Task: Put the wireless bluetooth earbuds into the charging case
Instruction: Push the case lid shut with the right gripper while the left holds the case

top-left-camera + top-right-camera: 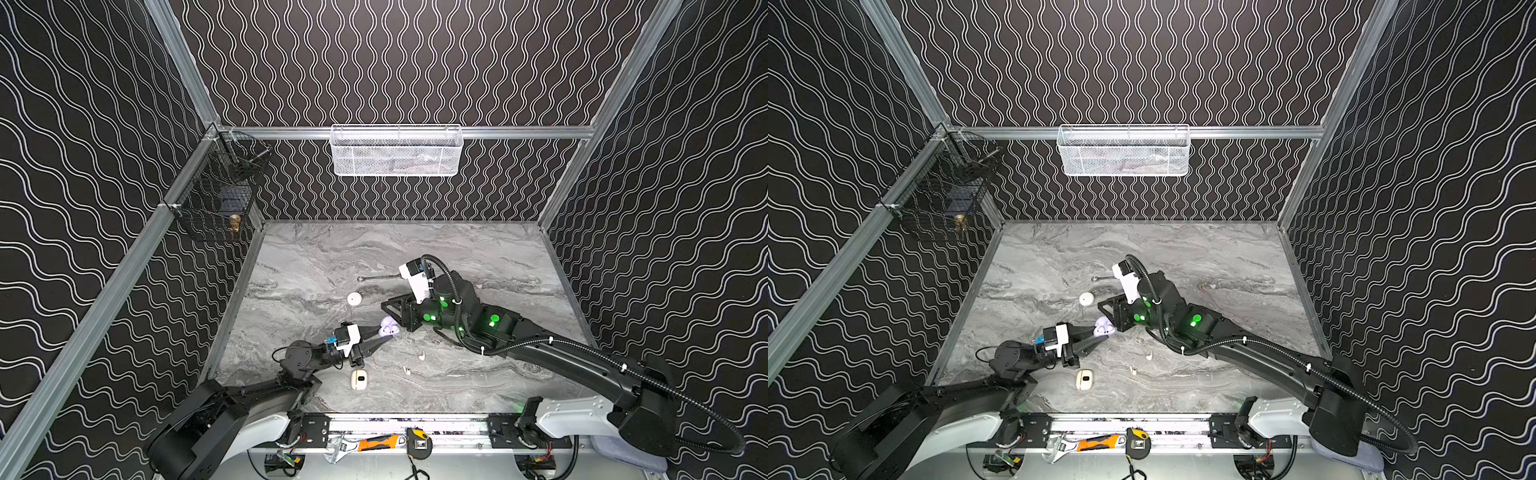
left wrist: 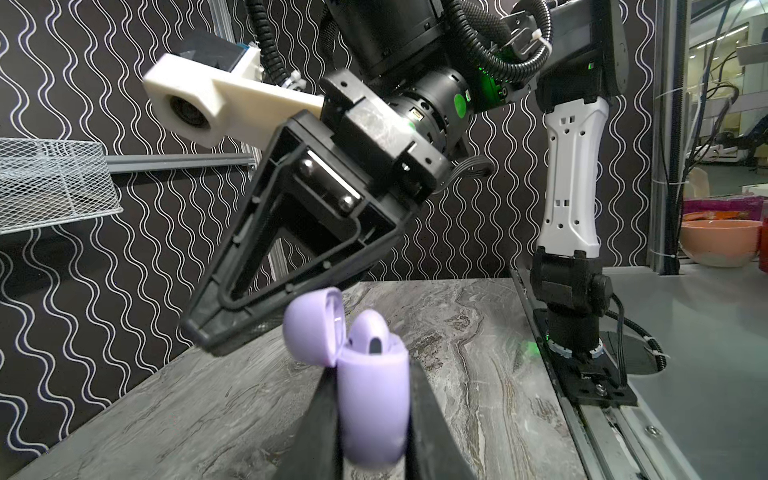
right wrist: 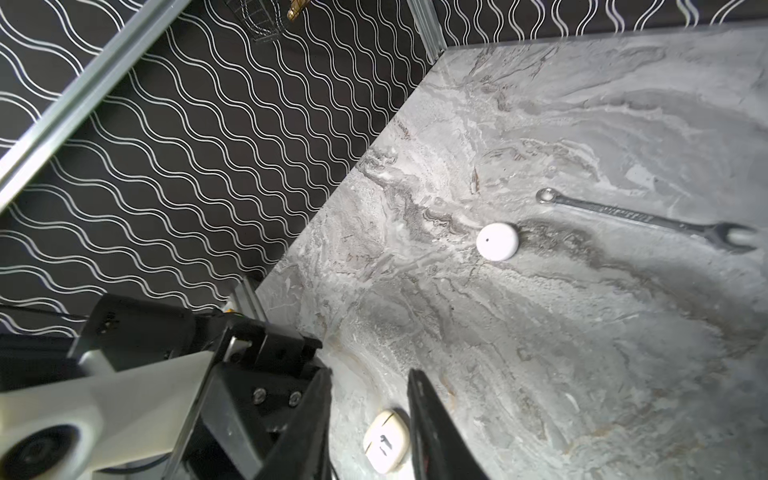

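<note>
**Lavender case clamped in the left fingers, lid open, two buds seated**

I have the left fingers [image 2: 320, 419] [image 1: 376, 343] clamped on the lavender charging case [image 2: 374, 407] [image 1: 389, 326] [image 1: 1104, 328], one finger on each side of its body, and the case stands upright between them. Its base hangs well clear of the tabletop [image 1: 498, 257]. The lid [image 2: 309, 328] is swung open. Two lavender earbuds sit in the case with their rounded tops standing out of the wells.

The right fingers [image 3: 426, 419] [image 2: 216, 328] stand apart with nothing between them; in the right wrist view I see the cream case on the tabletop through the gap. In the left wrist view they angle down with the tip just beside the open lid. It is blurred, so I cannot say whether it touches.

Two white earbuds [image 1: 421, 355] [image 1: 406, 370] lie loose on the tabletop near each other, on the near side of the lavender case, and show in both top views. A closed cream case [image 1: 358, 379] [image 3: 386, 444] lies beside the left arm. A round white case [image 1: 353, 298] [image 3: 497, 241] sits beyond the lavender one, with a steel wrench [image 1: 378, 277] [image 3: 648, 220] a little farther back.
</note>
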Action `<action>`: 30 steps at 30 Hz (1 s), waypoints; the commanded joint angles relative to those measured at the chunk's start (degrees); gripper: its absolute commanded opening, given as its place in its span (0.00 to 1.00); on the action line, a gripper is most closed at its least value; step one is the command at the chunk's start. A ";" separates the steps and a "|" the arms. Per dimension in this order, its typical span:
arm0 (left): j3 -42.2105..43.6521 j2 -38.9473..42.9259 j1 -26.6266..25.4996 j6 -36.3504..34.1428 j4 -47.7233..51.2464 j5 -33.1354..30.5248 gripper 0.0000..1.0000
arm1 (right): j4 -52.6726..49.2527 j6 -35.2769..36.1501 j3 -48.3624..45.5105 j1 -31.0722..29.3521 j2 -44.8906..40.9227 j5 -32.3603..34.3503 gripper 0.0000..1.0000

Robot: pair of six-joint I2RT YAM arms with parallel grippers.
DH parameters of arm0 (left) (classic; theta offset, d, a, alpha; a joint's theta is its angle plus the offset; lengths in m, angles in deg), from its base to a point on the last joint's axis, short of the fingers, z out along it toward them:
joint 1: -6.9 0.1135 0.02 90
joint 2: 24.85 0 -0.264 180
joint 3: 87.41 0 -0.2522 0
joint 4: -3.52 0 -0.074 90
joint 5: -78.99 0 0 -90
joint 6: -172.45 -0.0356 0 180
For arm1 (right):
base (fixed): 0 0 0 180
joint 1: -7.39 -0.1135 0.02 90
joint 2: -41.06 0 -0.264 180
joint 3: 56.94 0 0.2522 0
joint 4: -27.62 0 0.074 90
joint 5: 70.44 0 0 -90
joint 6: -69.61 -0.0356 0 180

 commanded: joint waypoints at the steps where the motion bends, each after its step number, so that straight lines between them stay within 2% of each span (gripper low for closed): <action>1: -0.03 0.81 0.11 -0.95 -3.43 -6.90 0.00 | -4.68 -4.86 -0.77 -0.48 -0.85 -6.44 0.29; 4: -0.25 1.90 0.08 -1.34 -1.12 -7.27 0.00 | -3.23 -7.37 -3.95 -0.65 -2.22 -8.97 0.28; 15: 0.13 1.97 0.09 -1.43 -0.03 -10.87 0.00 | -4.18 -10.38 -4.28 -1.74 -4.79 -10.00 0.25; 17: 0.44 1.97 0.13 -1.15 0.10 -12.49 0.00 | -6.32 -10.64 -2.88 -2.14 -5.47 -6.22 0.24; 18: 0.41 2.16 0.08 -0.77 1.09 -13.69 0.00 | -8.48 -11.86 -1.57 -2.15 -6.44 -1.78 0.24; 20: -0.04 2.67 0.08 0.75 4.85 -17.54 0.00 | -9.72 -15.29 1.20 -2.39 -8.61 5.62 0.33; 21: -0.44 3.30 0.17 2.26 7.93 -20.38 0.00 | -9.07 -17.45 1.90 -2.64 -9.85 8.20 0.37; 23: -0.71 5.69 0.25 5.57 13.93 -27.00 0.00 | -4.95 -19.78 2.61 -3.61 -11.44 8.84 0.38; 25: -1.24 10.33 0.47 12.11 23.97 -36.13 0.00 | -1.49 -21.08 4.49 -6.06 -11.71 9.36 0.43; 26: -2.01 12.66 0.53 15.19 30.53 -40.14 0.00 | -1.25 -21.76 5.65 -7.37 -11.40 10.09 0.45; 28: -7.10 16.54 0.62 23.56 50.30 -48.64 0.00 | -2.24 -22.54 8.90 -10.09 -9.98 11.22 0.50; 30: -12.86 17.34 0.95 27.77 67.27 -52.34 0.00 | -2.19 -21.96 10.87 -10.94 -9.08 9.67 0.50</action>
